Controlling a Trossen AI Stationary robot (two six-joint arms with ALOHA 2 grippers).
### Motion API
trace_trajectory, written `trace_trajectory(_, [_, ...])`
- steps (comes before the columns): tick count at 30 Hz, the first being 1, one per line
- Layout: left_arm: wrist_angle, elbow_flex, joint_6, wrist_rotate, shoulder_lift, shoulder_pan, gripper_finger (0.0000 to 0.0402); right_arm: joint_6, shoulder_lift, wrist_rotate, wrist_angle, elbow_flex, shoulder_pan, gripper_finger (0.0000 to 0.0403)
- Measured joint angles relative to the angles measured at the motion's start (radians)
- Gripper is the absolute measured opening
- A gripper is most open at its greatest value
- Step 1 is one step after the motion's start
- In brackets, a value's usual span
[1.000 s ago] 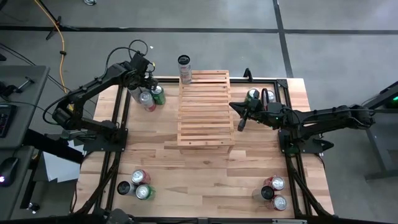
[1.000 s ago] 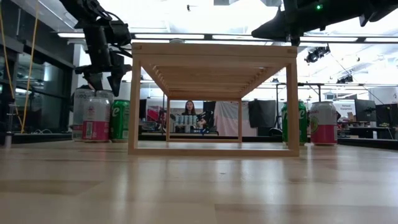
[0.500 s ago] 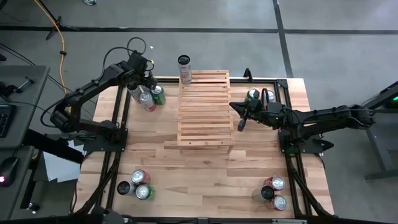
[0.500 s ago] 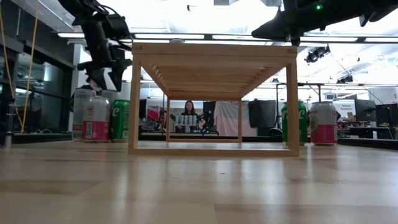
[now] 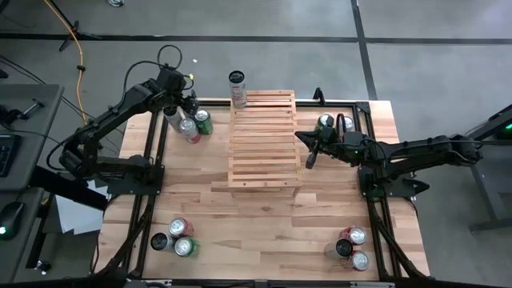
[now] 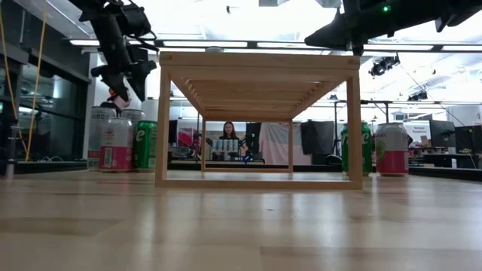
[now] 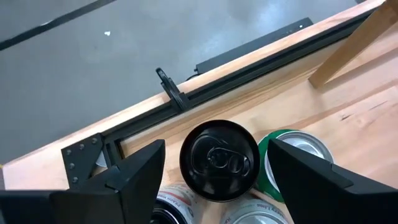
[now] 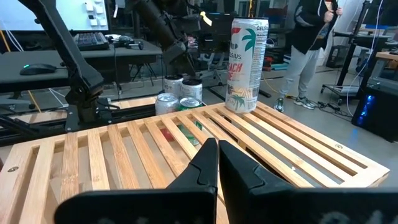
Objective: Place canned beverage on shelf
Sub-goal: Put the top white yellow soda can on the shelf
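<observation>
One tall can [image 5: 238, 87] stands upright, long axis vertical, on the shelf's [image 5: 262, 144] far left corner. Left gripper [image 5: 182, 105], fingers spread and empty, hangs above three cans [image 5: 190, 126]. Right gripper [image 5: 311, 154], fingers pressed together, hovers beside the shelf.

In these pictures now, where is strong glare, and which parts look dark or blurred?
Low view: the ceiling lights glare white behind the shelf, so the left gripper is a dark silhouette, and the near tabletop is blurred. Left wrist view: the black can is sharp; the fingers are soft.
</observation>
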State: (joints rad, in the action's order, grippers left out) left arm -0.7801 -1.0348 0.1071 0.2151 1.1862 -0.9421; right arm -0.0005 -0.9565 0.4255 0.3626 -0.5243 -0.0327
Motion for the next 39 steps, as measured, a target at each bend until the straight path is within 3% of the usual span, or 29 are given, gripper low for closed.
trace_trajectory(4, [0.000,0.000,-0.006,-0.003,0.000,0.000,0.0295,0.000,0.000,0.000,0.000,0.000,0.000,0.0000])
trace_trajectory(14, [0.002,0.000,-0.008,-0.026,0.000,0.001,0.0396,0.002,0.000,-0.004,0.000,0.000,0.000,0.0000])
trace_trajectory(27, [0.036,0.007,0.151,-0.022,0.020,-0.002,0.0395,0.003,0.000,-0.003,0.000,0.000,0.000,0.0000])
trace_trajectory(34, [0.027,0.008,0.171,-0.084,0.098,-0.023,0.0395,0.004,0.000,-0.003,0.000,0.000,0.000,0.0000])
trace_trajectory(39, [0.037,-0.003,0.171,-0.072,0.132,-0.027,0.0395,0.004,0.000,-0.002,0.000,0.000,0.000,0.0000])
